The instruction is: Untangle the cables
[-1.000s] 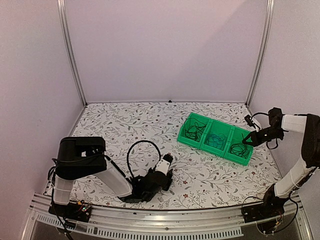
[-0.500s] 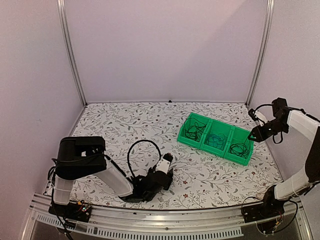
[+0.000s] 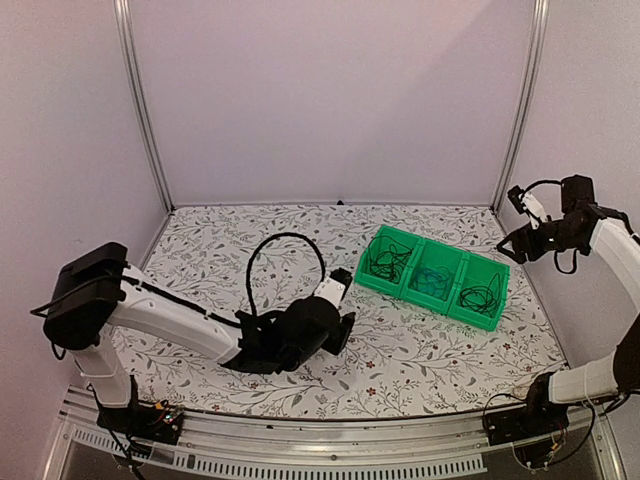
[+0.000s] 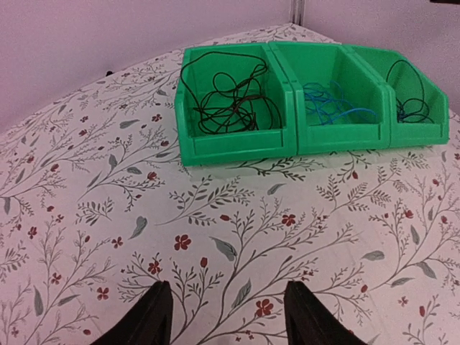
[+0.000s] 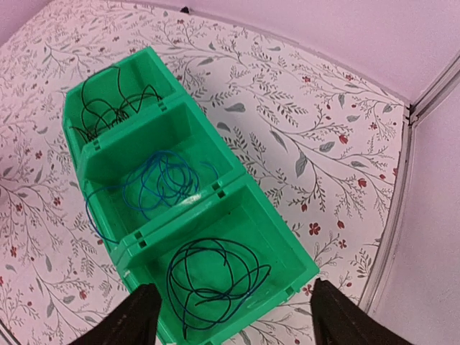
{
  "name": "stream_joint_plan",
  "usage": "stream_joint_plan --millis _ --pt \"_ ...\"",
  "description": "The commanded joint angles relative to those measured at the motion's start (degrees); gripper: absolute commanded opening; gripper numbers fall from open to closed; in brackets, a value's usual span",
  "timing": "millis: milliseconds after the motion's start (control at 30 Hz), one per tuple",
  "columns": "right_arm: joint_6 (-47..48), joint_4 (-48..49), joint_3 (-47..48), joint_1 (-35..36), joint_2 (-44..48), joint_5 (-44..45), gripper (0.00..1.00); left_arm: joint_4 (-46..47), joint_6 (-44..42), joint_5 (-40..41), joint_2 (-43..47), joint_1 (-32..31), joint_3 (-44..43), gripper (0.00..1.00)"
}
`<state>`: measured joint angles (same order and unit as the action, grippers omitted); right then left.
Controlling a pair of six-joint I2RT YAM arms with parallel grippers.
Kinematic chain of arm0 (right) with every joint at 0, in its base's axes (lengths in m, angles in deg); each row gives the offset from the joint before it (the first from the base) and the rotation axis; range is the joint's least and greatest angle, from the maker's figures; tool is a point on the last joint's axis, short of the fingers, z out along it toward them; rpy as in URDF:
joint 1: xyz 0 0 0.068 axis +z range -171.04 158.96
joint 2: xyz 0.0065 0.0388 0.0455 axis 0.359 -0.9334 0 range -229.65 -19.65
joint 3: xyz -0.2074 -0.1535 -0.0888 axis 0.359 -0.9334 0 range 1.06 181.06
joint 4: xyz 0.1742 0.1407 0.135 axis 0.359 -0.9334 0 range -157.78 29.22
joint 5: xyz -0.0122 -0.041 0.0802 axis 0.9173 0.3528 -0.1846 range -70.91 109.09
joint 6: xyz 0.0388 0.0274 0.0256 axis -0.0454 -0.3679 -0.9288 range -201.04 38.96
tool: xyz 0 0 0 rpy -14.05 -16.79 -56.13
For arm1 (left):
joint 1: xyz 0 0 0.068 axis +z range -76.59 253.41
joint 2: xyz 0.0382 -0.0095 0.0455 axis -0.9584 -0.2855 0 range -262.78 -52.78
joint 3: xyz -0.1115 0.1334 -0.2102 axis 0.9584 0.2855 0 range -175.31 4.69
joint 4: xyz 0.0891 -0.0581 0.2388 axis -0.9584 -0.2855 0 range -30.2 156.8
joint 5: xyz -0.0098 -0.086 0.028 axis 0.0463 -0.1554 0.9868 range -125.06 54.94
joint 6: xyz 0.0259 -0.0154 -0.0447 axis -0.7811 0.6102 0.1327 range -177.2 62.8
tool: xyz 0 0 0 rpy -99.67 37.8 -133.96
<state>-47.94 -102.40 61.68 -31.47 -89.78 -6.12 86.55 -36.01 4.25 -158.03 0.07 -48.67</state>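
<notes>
Looks abt done – cables (image 5: 208,293) sit split across 3 compartments of the green bin (image 4: 237,147), black bunch (image 4: 224,104) looks knotty tho; both jaws gaping, empty

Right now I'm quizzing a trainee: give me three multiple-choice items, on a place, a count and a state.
1. Where is the blue cable? A. middle compartment of the green bin B. an end compartment C. outside the bin
2. How many compartments has the bin? A. two B. three C. four
3. The right tool is: A. shut on a cable B. shut, empty C. open, empty
1 A: blue loops lie between both dividers. 2 B: two dividers split it. 3 C: it stands wide, nothing between.
</notes>
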Motion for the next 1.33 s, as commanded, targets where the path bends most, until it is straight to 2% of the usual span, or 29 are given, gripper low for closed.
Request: stream_joint_plan --millis 0,33,133,267,300,333,367,500,600,700,800,867,933,1000,1067,1200,1300 --pt "-5.9 12.9 -0.7 0.2 2.9 -11.2 0.93 -15.9 0.9 -7.5 9.8 6.3 -4.5 0.56" --pt "-8.3 14.9 -0.7 0.2 3.5 -12.5 0.98 -18.0 1.0 -9.8 11.8 8.1 -5.5 0.58" --pt "-16.9 23.2 -1.4 0.2 5.7 -10.5 0.99 -26.5 0.4 -15.4 16.9 13.2 -10.2 0.66" --pt "-22.2 28.9 0.5 0.3 8.6 -8.8 0.99 -35.7 -4.2 -18.6 20.2 18.8 -20.4 0.8" --pt "-22.5 29.3 1.6 0.4 9.1 -9.2 0.99 -38.1 -4.8 -18.6 20.1 20.3 -23.0 0.85" --pt "-22.6 29.5 2.6 0.5 9.2 -9.4 0.99 -39.9 -5.2 -18.9 20.0 21.9 -25.4 0.95" --pt "-23.3 29.6 3.8 0.6 9.1 -9.5 0.99 -41.1 -5.2 -19.1 19.4 23.5 -27.1 0.99" --pt "-26.4 31.8 6.7 2.8 5.9 -10.1 0.99 -44.9 -5.3 -17.3 15.9 30.3 -31.0 1.0" --pt "-26.9 34.8 8.0 8.0 2.0 -5.4 0.99 -48.3 -7.1 -16.9 12.2 33.1 -35.4 1.0" --pt "-26.8 35.5 10.5 13.6 -2.9 0.1 0.99 -42.6 -12.6 -12.1 13.0 34.8 -32.7 1.0" --pt "-28.4 37.9 10.4 14.8 -5.5 8.3 0.99 -27.5 -19.5 -7.5 18.7 35.9 -22.6 1.0" --pt "-29.2 44.0 5.5 14.8 -4.3 13.9 0.99 -17.1 -20.7 -6.5 23.3 36.7 -15.2 1.0" --pt "-28.8 51.9 -2.6 14.9 -1.1 16.9 0.99 -11.9 -19.0 -7.0 27.7 38.1 -8.6 1.0" --pt "-29.1 57.6 -9.8 14.9 2.3 13.5 0.99 -10.7 -16.3 -8.1 31.2 38.9 -5.1 1.0" --pt "-25.2 56.9 -11.2 14.8 2.8 7.9 0.99 -9.1 -16.3 -8.8 32.9 39.0 -3.2 1.0" --pt "-28.1 54.3 -9.2 15.0 1.1 6.9 0.99 -12.0 -16.0 -10.8 31.2 39.2 -4.7 1.0" --pt "-28.7 53.7 -8.7 15.0 0.8 10.3 0.99 -15.9 -15.5 -9.0 27.5 39.2 -7.8 1.0"
